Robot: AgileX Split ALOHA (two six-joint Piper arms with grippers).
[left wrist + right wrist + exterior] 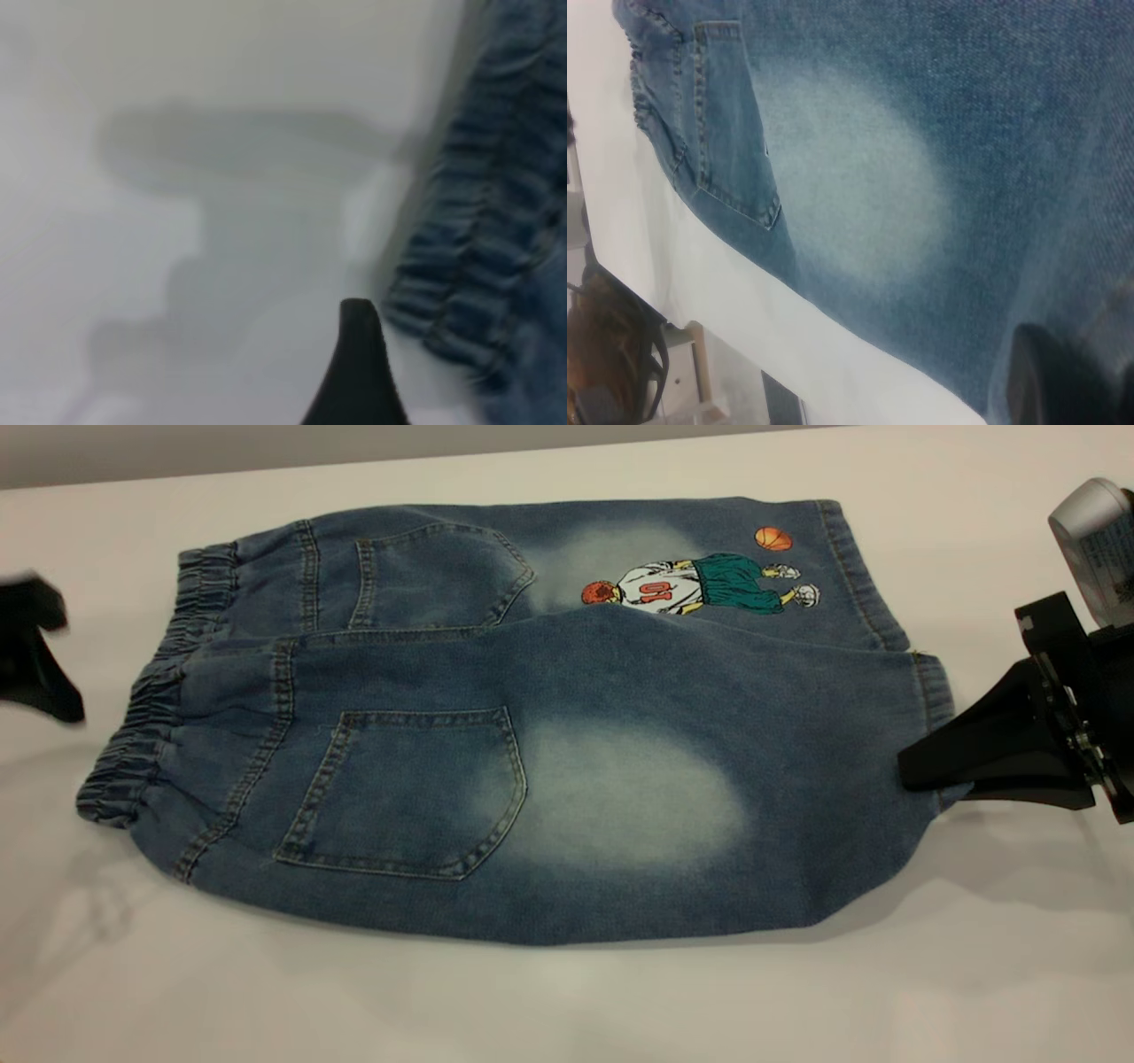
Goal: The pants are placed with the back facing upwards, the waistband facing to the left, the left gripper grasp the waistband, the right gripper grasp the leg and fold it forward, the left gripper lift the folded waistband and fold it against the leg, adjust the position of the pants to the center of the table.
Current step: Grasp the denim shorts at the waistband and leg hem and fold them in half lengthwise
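Exterior view shows the pants (496, 726) lying flat on the table (567, 992), back side up, one leg slightly overlapping the other. The right gripper (921, 772) sits at the hem of the leg (638, 806), its dark fingers pinched on the denim edge there; the pale oval patch lies just inward of it. The left gripper (40, 655) hangs beside the waistband (146, 717), apart from the cloth, and whether its fingers are spread or closed I cannot tell. Left wrist view shows one dark fingertip (359, 372) over bare table next to the ruched band.
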